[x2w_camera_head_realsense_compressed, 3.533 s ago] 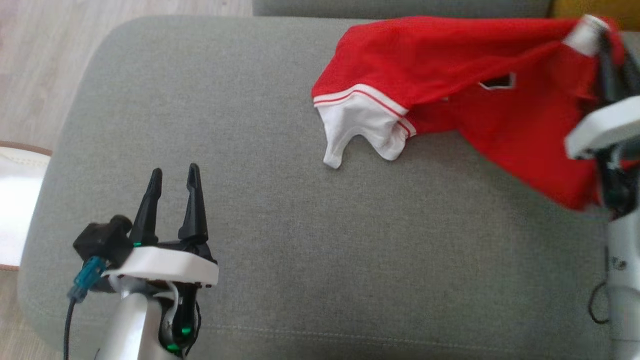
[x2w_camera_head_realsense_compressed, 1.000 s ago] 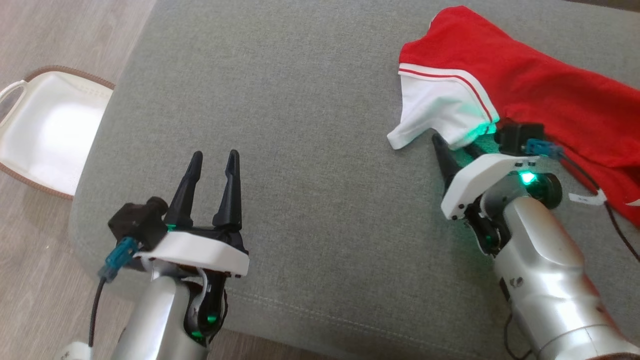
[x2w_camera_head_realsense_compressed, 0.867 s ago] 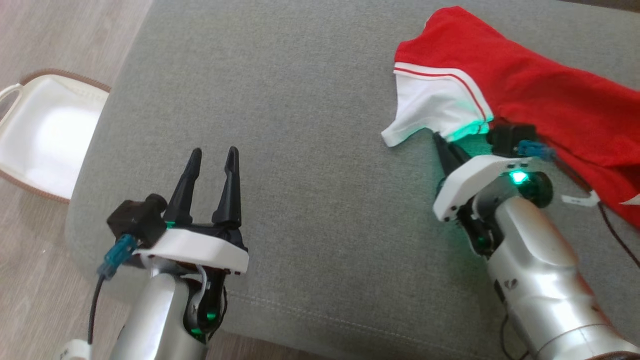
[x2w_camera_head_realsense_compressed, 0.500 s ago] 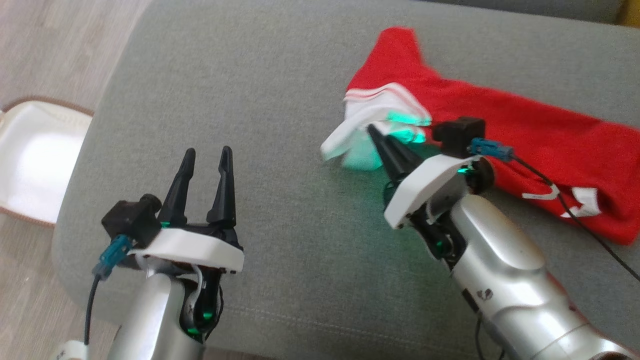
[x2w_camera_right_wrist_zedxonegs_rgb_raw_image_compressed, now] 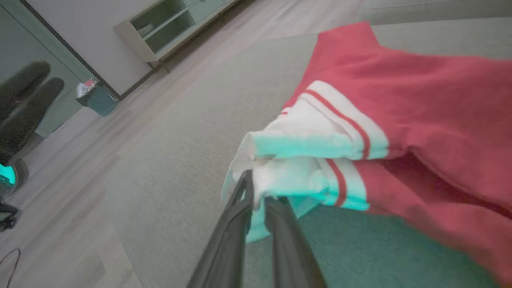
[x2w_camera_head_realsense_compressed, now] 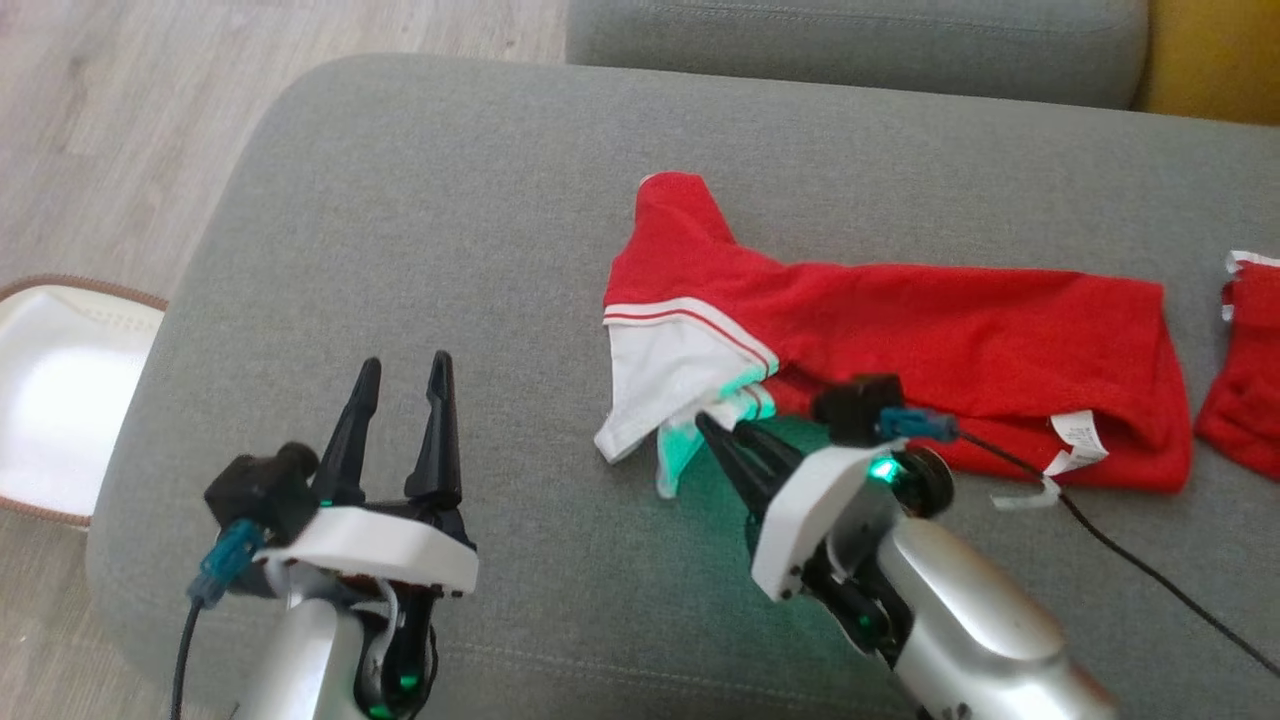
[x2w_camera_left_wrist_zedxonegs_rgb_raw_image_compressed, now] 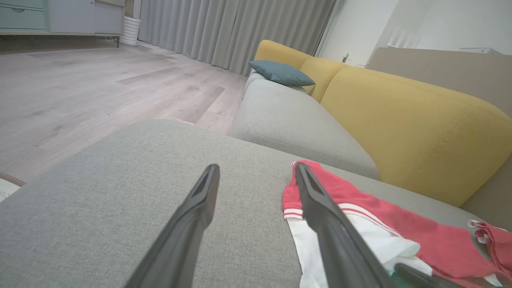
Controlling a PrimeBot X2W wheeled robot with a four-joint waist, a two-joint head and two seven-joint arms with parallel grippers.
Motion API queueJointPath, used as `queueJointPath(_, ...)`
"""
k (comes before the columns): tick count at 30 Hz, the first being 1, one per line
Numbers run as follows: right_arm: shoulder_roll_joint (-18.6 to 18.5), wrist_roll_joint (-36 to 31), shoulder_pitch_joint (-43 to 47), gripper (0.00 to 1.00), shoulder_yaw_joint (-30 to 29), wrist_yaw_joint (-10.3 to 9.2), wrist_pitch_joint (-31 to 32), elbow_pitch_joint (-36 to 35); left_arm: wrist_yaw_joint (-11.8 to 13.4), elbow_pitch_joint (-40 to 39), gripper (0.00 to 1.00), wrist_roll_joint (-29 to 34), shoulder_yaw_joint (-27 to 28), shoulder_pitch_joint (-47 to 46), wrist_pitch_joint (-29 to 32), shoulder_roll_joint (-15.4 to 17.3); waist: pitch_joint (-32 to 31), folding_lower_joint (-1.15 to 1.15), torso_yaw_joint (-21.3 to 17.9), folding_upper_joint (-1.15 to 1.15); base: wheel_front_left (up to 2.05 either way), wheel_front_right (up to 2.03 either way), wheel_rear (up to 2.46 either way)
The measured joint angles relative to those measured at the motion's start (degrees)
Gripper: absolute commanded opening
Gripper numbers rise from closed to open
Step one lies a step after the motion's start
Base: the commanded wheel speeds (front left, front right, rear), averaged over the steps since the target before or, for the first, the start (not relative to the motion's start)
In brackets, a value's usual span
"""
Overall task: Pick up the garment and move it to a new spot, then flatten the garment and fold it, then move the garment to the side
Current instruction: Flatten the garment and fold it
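Basket point(x2w_camera_head_realsense_compressed: 60, 400) beside cushion point(x2w_camera_head_realsense_compressed: 400, 200), garment point(x2w_camera_head_realsense_compressed: 900, 320) apart

A grey cushion point(x2w_camera_head_realsense_compressed: 420, 230) w/ rounded corners is used as the support; a seam point(x2w_camera_head_realsense_compressed: 600, 668) is run along its near edge. A red garment point(x2w_camera_head_realsense_compressed: 930, 320) is laid from the middle toward the right edge, bunched, not flat. Its white-trimmed end point(x2w_camera_head_realsense_compressed: 670, 370) is pointed toward the centre; a white label point(x2w_camera_head_realsense_compressed: 1075, 435) is seen at the opp. end. A second red cloth point(x2w_camera_head_realsense_compressed: 1240, 390) is laid at the right edge, near the garment but apart.
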Motion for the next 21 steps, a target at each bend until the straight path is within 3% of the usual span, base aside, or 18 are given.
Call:
queueJointPath(9, 0.07, -9.84, 1.51, 1.00, -8.42, 0.00, -1.89, 0.56, -0.01, -0.04, 1.00, 0.96, 0.86, 1.47, 0.00, 0.01, -1.40, 0.00, -1.71, 0.00, 0.00, 0.00, 0.00)
queueJointPath(17, 0.14, -18.94, 10.80, 1.00, -21.36, 0.00, -3.05, -9.39, 0.26, -1.62, 1.00, 0.93, 0.94, 1.97, 0.00, 0.01, -3.51, 0.00, -3.40, 0.00, 0.00, 0.00, 0.00)
queueJointPath(21, 0.24, -19.09, 14.36, 1.00, -23.91, 0.00, -4.26, -15.12, 0.51, -2.30, 1.00, 0.92, 1.08, 2.96, 0.00, 0.02, -3.66, 0.00, -4.17, 0.00, 0.00, 0.00, 0.00)
